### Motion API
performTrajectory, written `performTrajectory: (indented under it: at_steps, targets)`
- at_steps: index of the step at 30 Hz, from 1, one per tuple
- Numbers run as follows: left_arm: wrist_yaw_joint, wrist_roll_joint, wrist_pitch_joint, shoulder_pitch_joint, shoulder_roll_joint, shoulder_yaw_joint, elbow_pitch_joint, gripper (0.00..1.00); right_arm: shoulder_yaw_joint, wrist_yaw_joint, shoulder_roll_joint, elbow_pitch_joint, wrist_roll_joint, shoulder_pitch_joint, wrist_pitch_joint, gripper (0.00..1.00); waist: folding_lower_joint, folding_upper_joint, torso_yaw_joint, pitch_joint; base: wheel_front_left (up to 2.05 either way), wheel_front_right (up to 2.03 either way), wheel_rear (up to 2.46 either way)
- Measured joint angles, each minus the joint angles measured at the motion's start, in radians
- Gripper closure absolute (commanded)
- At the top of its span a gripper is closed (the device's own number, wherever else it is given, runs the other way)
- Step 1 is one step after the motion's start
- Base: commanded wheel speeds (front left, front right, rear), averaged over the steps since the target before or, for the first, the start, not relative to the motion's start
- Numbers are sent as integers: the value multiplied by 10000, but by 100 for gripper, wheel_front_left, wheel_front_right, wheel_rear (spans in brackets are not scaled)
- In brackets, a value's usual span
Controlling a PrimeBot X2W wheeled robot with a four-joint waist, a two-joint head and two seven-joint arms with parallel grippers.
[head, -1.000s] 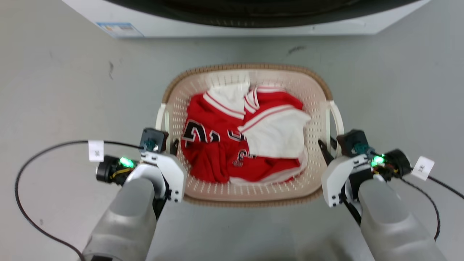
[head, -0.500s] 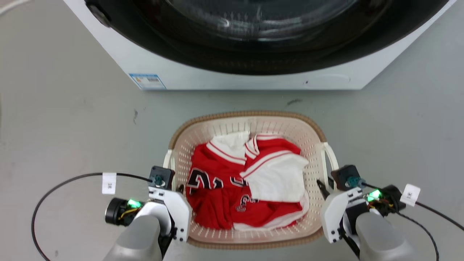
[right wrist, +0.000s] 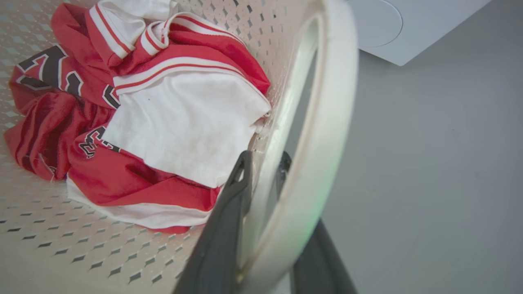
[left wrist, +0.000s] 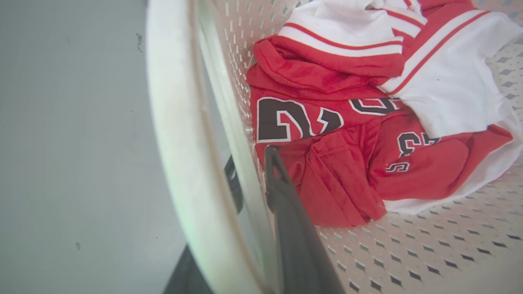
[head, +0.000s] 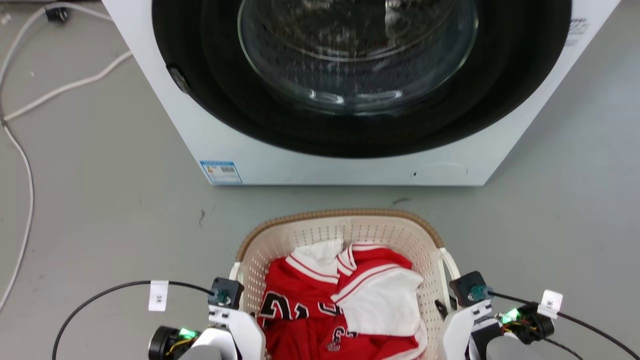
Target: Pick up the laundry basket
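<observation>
Head view: a grey floor [head: 100, 210] with white cables [head: 22, 150] at the left. Just before a white washer [head: 345, 172] is the laundry basket [head: 345, 220], holding red-and-white jerseys [head: 320, 305].

Left wrist view: the left gripper [left wrist: 251, 169] has its jaws clenched across the basket's side wall.

Right wrist view: the right gripper [right wrist: 264, 160] grips the opposite wall likewise.

Since a second ago the head camera has tilted up, showing far more of the washer.

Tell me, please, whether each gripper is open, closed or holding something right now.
Left gripper: jaws closed on the left side wall of the laundry basket.
Right gripper: jaws closed on the basket's right side wall.
</observation>
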Motion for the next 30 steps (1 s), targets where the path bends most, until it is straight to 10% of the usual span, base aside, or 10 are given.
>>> performTrajectory:
  at_steps: [30]
  targets:
    - [0, -2220, 1473, 1382, 403, -2190, -458, 100, 2215, -4, 2, 96, 1446, 1234, 1626, 100, 2, 0, -143, -2497, 0, 0, 0]
